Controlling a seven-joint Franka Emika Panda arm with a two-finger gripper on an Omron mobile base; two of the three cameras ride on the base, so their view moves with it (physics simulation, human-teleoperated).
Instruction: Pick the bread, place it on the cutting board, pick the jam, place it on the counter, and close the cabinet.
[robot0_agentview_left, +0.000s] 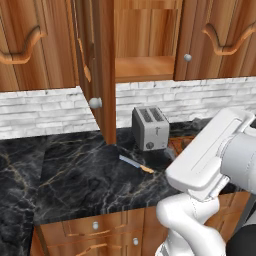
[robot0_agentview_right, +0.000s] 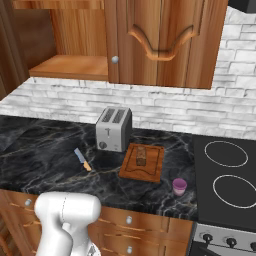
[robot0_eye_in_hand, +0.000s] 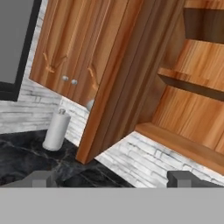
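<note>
One cabinet (robot0_agentview_left: 97, 70) door stands swung out over the desk (robot0_agentview_left: 75, 175), baring the wooden shelves behind it. Taking the toaster (robot0_agentview_right: 114, 129) as landmark: the cutting board (robot0_agentview_right: 152, 167) lies just to its right with the bread (robot0_agentview_right: 141, 156) resting on it, the jam (robot0_agentview_right: 179, 186) sits further right near the desk's front edge, and a knife (robot0_agentview_right: 82, 159) lies to its left. The end effector (robot0_eye_in_hand: 111, 178) faces the open door, fingertips wide apart, holding nothing.
</note>
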